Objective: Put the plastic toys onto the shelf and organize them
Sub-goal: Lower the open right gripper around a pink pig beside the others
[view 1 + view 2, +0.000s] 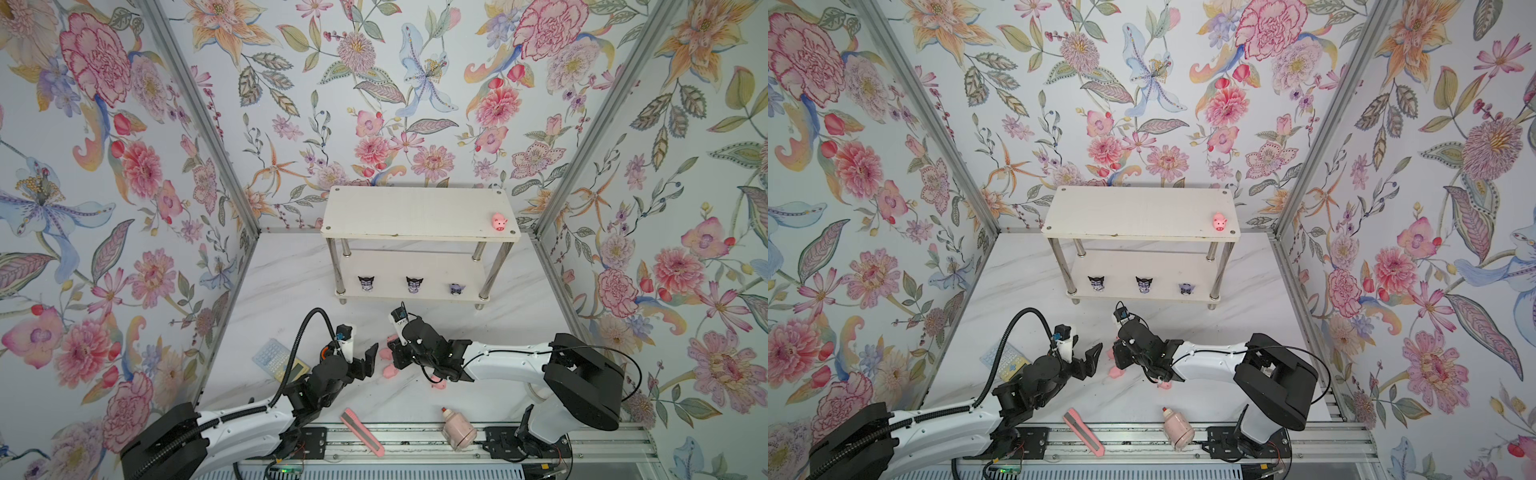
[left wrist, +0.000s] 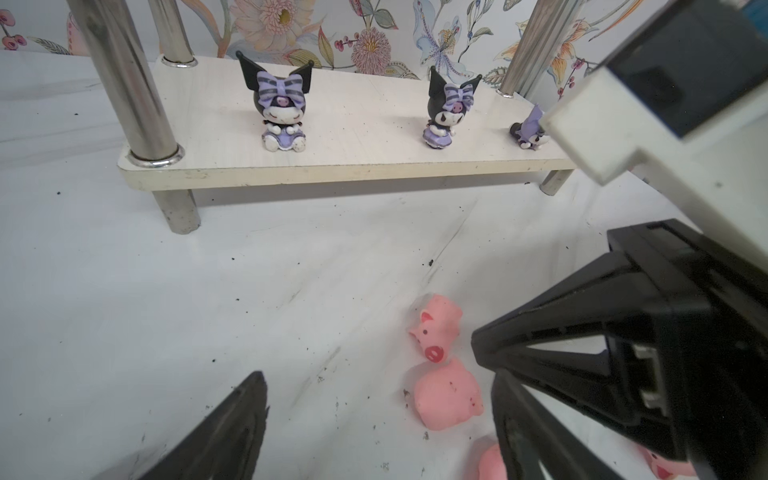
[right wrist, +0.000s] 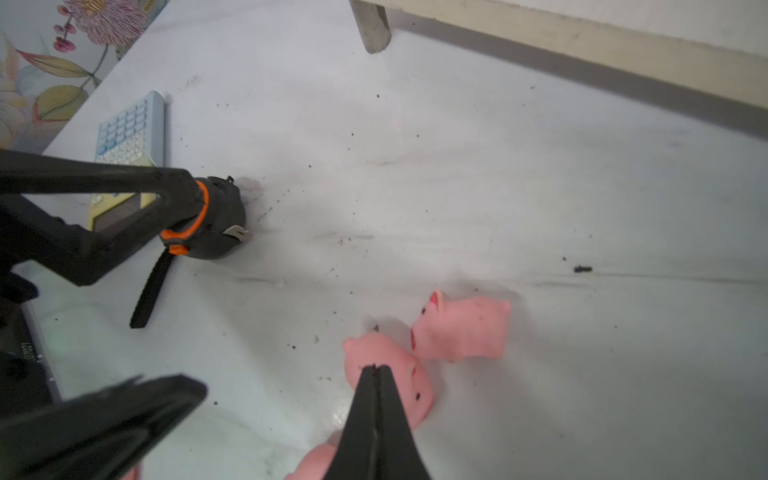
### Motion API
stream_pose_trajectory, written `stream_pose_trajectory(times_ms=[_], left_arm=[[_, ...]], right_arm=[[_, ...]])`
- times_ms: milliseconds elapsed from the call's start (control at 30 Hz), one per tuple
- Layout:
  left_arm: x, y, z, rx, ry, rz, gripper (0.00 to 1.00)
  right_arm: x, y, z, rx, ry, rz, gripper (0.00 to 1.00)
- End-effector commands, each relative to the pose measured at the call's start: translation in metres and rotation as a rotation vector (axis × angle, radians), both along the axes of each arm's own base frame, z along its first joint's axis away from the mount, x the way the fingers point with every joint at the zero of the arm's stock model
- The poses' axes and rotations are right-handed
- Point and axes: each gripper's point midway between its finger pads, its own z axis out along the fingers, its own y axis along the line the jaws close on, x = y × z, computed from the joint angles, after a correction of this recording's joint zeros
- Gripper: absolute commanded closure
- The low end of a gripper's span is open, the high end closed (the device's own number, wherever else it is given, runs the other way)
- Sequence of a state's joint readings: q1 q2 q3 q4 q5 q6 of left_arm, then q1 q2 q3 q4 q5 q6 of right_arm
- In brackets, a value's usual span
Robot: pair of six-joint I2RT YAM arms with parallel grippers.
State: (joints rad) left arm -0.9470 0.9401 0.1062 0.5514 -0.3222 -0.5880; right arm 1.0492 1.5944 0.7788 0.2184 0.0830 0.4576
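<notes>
One pig (image 1: pixel 499 221) on the shelf (image 1: pixel 415 216), four down on the worktop (image 1: pixel 291 274)

That lone pig sits by the top board's front right corner, rest of the board bare. Three horned figurines (image 1: pixel 414 285) are spaced along the lower board's front edge; the right-hand one (image 2: pixel 528 133) looks tipped. Three of the four loose pigs (image 2: pixel 449 395) bunch up in front of the shelf, two of them touching; the fourth lies apart to the right. Right gripper (image 3: pixel 376 370): jaws shut, tips just over one pig, gripping nothing I can see. Left gripper (image 1: pixel 371 359) is right beside it, jaws wide apart and empty. One calculator (image 1: pixel 276 359), one box cutter (image 1: pixel 362 432) and one bottle (image 1: pixel 457 430) hug the worktop's edges; the strip between shelf and arms is open.
</notes>
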Motion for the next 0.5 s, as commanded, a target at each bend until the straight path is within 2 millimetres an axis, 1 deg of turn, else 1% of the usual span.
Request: stream_pose_trajectory(times_ms=[0, 67, 167, 333, 467], left_arm=[[0.002, 0.008, -0.003, 0.009, -0.001, 0.032, 0.15], [0.002, 0.009, -0.005, 0.01, 0.003, 0.032, 0.14], [0.002, 0.008, -0.006, 0.01, 0.006, 0.028, 0.14], [0.002, 0.008, -0.006, 0.008, 0.006, 0.027, 0.14], [0.003, 0.008, -0.004, 0.004, 0.003, 0.029, 0.14]], right_arm=[[0.008, 0.011, 0.003, 0.0, -0.025, 0.002, 1.0], [0.012, 0.01, -0.006, -0.029, -0.017, -0.011, 1.0], [0.015, 0.003, -0.023, -0.067, 0.003, -0.046, 1.0], [0.015, -0.022, -0.047, -0.108, 0.038, -0.112, 1.0], [0.009, -0.045, -0.055, -0.132, 0.039, -0.154, 1.0]])
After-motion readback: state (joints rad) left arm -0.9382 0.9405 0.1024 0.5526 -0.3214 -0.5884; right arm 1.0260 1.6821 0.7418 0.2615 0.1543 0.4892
